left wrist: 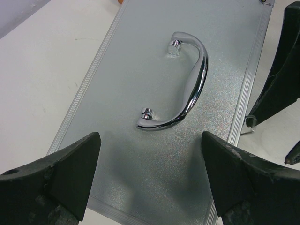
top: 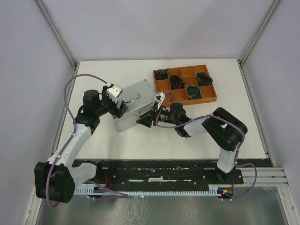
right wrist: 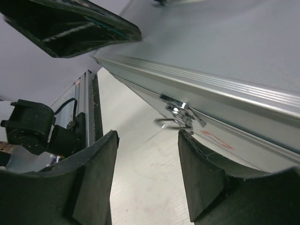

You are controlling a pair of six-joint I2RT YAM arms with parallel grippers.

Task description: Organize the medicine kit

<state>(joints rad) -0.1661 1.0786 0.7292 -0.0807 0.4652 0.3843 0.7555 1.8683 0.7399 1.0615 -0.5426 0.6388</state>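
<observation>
Left gripper (left wrist: pixel 150 157) is hovering wide open above medicine kit (top: pixel 133 102); right gripper (right wrist: pixel 147 161) is sitting part-open at front latch (right wrist: pixel 178 110), gripping nothing.

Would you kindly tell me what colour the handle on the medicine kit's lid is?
Shiny chrome silver; the handle shows best in the left wrist view.

Medicine kit (top: pixel 133 101) silver-grey, fine pebbled texture, ribbed pale edging. Handle (left wrist: pixel 194 89) mirror chrome. Red mark (right wrist: pixel 218 140) on front. Tray (top: pixel 197 100) orange-brown wood. Table (top: pixel 117 140) white. Left gripper (left wrist: pixel 151 140) and right gripper (right wrist: pixel 147 136) matte black. Cables (top: pixel 70 84) purple.
</observation>
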